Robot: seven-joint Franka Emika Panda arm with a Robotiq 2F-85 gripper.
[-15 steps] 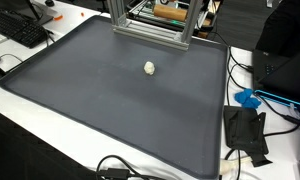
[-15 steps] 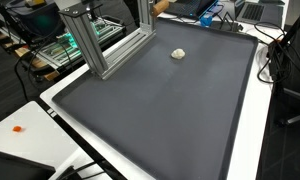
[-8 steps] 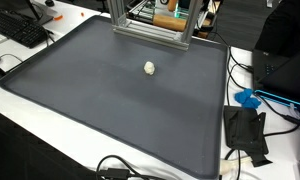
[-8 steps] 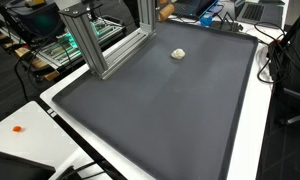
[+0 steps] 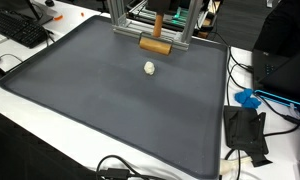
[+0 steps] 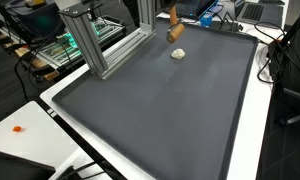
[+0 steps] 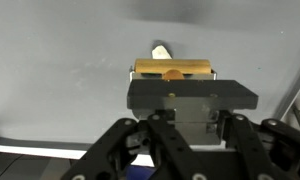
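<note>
A small white lump lies on the dark grey mat; it also shows in the exterior view and, partly hidden, in the wrist view. A T-shaped wooden tool, with a horizontal bar on an upright stem, hangs just beyond the lump near the mat's far edge. In the wrist view my gripper is closed around a block that carries the wooden bar. The bar hovers close to the lump. The gripper body is out of both exterior views.
An aluminium frame stands at the mat's far edge, also in the exterior view. A keyboard, black gear, a blue item and cables lie on the white table around the mat.
The wooden tool has come lower in both exterior views near the frame, just beyond the white lump. The lump has not moved.
</note>
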